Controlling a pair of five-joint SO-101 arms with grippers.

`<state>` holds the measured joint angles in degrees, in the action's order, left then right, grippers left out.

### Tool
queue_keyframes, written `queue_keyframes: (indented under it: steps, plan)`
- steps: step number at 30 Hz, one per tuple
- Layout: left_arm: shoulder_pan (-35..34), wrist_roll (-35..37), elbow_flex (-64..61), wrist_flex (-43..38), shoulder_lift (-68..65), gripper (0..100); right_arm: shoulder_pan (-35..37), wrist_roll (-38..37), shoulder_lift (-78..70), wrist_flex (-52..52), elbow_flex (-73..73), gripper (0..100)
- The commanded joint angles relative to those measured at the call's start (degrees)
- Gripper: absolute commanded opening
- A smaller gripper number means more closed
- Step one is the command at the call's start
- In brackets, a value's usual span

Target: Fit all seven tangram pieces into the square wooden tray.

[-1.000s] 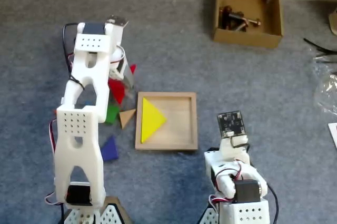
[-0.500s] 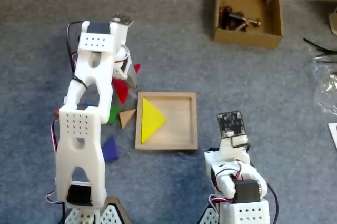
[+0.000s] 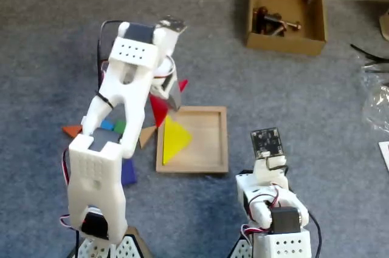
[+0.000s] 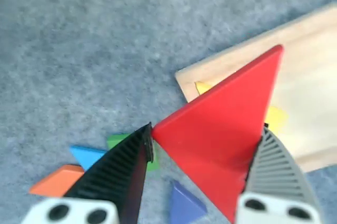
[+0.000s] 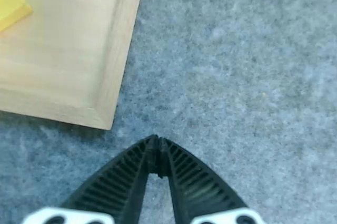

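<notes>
You seem to be at a robotics lab bench. The worktop of grey felt [image 3: 273, 88] carries a cardboard box [image 3: 283, 44] with small hardware parts [image 3: 273, 22]. Loose cables [image 3: 368, 59] lie at its edge.

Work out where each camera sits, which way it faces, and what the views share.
High view: fixed above the table, looking down on the tray; left arm and right arm show.
Left wrist view: on the left arm, looking down at the tray's corner; left tool, shut on the red triangle, shows.
Right wrist view: on the right arm, looking down beside the tray; shut right tool shows.
Shared: all three show the tray and the yellow triangle.
</notes>
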<state>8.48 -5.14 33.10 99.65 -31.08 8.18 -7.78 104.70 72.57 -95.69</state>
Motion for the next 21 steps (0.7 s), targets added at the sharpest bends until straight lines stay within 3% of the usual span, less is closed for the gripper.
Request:
queue_keyframes:
  steps: [1, 21]
  plan:
    - [2.68, -0.18, -0.31, 0.53, 4.53, 0, 0.57, 0.44, 0.48, -1.01, -6.73, 0.5]
    - [7.78, -0.18, -2.51, 0.7, 4.62, 0, 0.57, 0.44, 0.48, -1.01, -6.73, 0.5]
